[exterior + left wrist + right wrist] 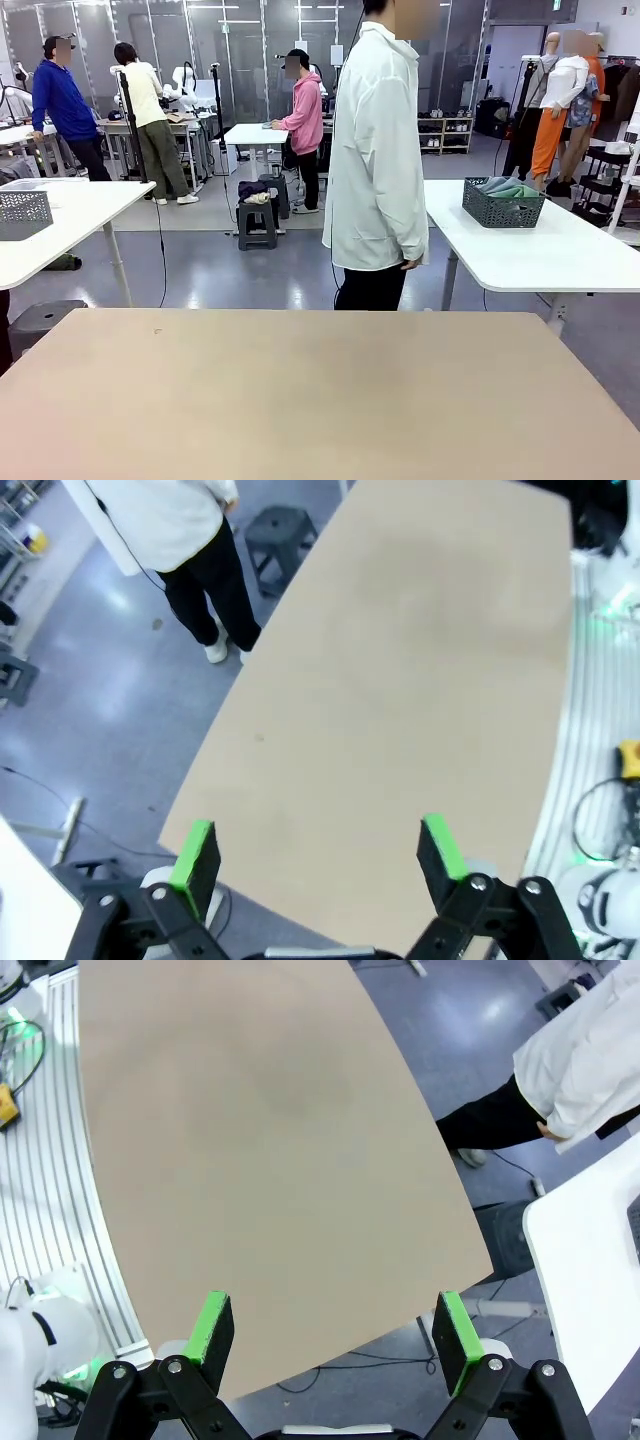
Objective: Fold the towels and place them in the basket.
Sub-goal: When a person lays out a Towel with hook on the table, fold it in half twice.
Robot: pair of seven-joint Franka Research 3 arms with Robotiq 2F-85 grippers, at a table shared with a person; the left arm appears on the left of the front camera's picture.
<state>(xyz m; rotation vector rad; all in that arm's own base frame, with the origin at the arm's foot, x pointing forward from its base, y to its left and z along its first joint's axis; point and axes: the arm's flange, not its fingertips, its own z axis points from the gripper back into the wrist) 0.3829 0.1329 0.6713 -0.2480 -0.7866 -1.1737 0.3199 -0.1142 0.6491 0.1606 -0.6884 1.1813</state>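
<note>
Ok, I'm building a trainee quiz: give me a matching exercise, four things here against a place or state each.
1 dark basket
2 pale grey bin
3 person in white coat
4 left claw

A open
B on the right white table
C on the left white table
D standing beyond the tan table

Pairs: 1-B, 2-C, 3-D, 4-A

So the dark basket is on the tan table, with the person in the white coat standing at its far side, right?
Not quite. The dark basket sits on the white table off to the right, not the tan table; the front view shows it. The person stands as you say.
</note>
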